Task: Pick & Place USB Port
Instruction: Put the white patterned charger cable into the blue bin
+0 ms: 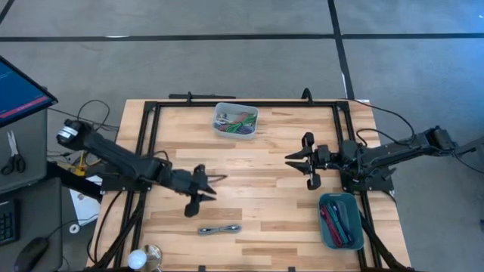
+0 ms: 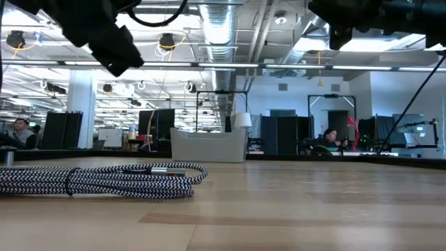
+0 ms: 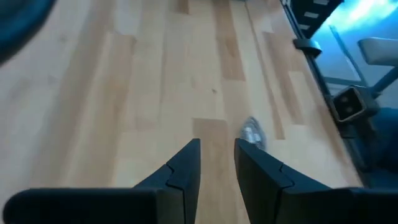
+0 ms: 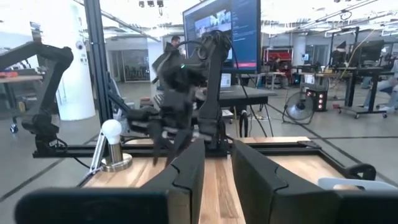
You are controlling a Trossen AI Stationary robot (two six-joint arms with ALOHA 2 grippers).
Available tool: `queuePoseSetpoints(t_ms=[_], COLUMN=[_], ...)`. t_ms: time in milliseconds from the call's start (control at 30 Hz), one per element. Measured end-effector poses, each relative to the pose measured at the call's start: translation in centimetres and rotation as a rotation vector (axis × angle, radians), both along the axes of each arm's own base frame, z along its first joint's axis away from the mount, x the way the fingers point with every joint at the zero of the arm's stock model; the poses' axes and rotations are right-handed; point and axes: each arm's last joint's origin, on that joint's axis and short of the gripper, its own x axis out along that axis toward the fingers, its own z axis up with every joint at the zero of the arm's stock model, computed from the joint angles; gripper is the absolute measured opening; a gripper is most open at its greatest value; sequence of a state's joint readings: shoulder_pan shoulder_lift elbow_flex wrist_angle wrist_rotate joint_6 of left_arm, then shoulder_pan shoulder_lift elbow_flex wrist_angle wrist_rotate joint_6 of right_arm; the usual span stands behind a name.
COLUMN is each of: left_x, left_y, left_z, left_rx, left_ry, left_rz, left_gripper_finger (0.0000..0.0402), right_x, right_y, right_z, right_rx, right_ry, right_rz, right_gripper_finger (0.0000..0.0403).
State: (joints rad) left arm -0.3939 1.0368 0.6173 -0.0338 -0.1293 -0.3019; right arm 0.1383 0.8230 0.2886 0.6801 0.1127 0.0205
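Observation:
A braided black-and-white USB cable, coiled into a short bundle with a silver plug, lies flat on the wooden table near its front edge. My left gripper hovers above the table just behind the cable. Its two fingers stand a little apart with nothing between them, and the cable shows blurred beyond their tips. My right gripper hangs over the table's right half, pointing about level toward the left arm. Its fingers are also slightly apart and empty.
A grey bin holding cables stands at the table's far middle. A teal bin with several items sits at the near right. A white bulb on a metal base is at the near left corner. A black frame borders the table.

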Motion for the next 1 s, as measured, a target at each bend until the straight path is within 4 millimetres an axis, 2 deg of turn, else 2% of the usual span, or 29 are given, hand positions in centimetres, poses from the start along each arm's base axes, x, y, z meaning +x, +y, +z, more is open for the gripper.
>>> queuePoseSetpoints(t_ms=[267, 500, 667, 800, 1000], left_x=[2.3, 4.4, 4.5, 4.1, 3.9], left_y=[-3.1, -5.2, -5.2, -5.0, -5.3], left_z=[-0.8, -0.6, -0.7, -1.3, -1.3], left_rx=[-0.014, 0.165, 0.207, 0.128, -0.008], left_ry=[0.081, 0.058, 0.148, 0.251, 0.310], left_rz=[-0.051, -0.114, -0.096, -0.053, -0.077], left_gripper_finger=[0.0097, 0.0097, 0.0097, 0.0097, 0.0097], right_x=[0.0, 0.0, -0.1, -0.1, -0.1], right_y=[0.0, 0.4, 0.7, 0.7, 0.5], right_z=[0.0, 0.0, -0.1, 0.0, 0.0], right_rx=[0.014, 0.013, 0.012, -0.002, -0.001], right_ry=[0.000, 0.002, 0.007, 0.004, 0.002], right_rz=[0.005, 0.029, 0.046, 0.042, 0.029], right_gripper_finger=[0.0075, 0.0075, 0.0075, 0.0075, 0.0075])
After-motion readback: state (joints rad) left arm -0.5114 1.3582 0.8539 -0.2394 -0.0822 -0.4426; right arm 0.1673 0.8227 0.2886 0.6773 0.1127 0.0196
